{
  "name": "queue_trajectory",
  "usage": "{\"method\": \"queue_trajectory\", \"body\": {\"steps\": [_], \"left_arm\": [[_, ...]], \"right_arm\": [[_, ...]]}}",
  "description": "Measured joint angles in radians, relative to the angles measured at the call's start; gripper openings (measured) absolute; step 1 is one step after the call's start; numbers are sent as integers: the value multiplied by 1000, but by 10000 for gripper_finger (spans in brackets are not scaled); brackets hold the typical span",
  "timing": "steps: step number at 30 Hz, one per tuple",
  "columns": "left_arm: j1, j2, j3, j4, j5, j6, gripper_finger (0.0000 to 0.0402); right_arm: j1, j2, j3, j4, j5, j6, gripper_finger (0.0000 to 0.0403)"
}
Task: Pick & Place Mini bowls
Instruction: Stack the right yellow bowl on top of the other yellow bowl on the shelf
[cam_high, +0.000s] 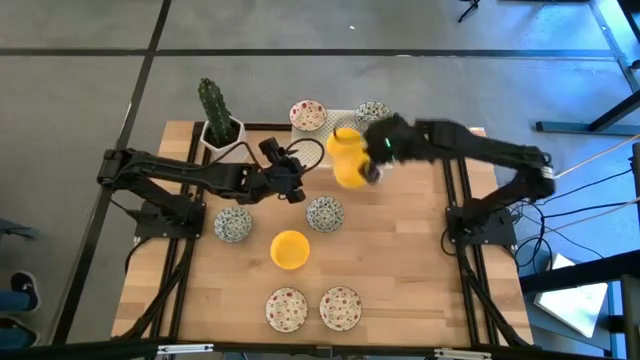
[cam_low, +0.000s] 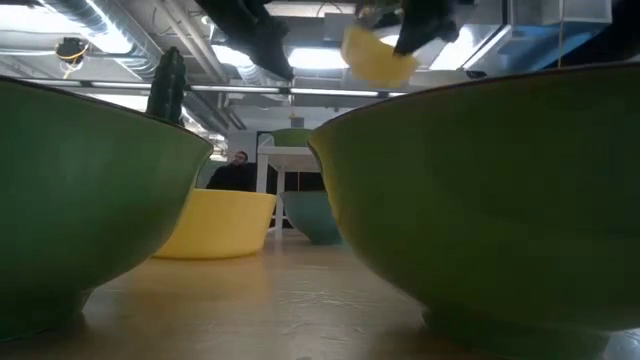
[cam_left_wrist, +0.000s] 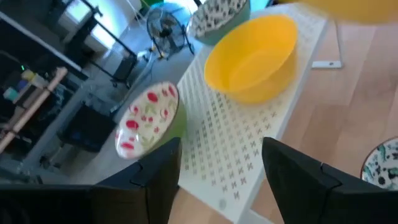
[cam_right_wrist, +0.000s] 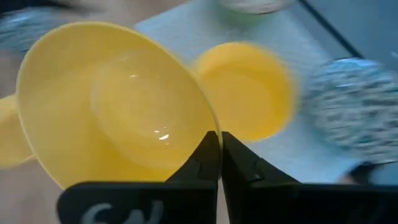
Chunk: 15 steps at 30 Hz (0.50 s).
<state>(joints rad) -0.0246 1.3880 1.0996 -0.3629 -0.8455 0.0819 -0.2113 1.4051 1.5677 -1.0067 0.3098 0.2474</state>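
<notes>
Your right tool is clamped on the rim of a yellow bowl, fingers pinched together on the thin wall. The low view shows the bowl lifted well clear of the counter and tilted. It hangs just beside the white stand at the far edge, where another yellow bowl, a speckled bowl and a patterned bowl already sit.

Your left tool waits with fingers apart near the counter's middle, facing the stand and close to your right arm's path.

The step in hand looks like carrying the held bowl to stack it in the yellow bowl on the stand. A rim pinch is a poor hold: the bowl can swing or slip, so move slowly and avoid sudden wrist turns. Level the bowl before lowering, and line it up over the yellow one there. Lower until the base rests, then part the fingers and lift straight up.

Five more bowls are on the counter: a third yellow bowl, two patterned ones and two speckled ones at the near edge.
</notes>
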Motion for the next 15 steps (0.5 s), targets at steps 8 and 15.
{"method": "queue_trajectory", "body": {"steps": [8, 15], "left_arm": [[0, -1, 0, -117, 13, -79, 219], [0, -1, 0, -114, 39, -80, 219]], "right_arm": [[-243, 193, 180, -31, -202, -81, 7], [-302, 324, 296, -95, -225, -118, 8]]}}
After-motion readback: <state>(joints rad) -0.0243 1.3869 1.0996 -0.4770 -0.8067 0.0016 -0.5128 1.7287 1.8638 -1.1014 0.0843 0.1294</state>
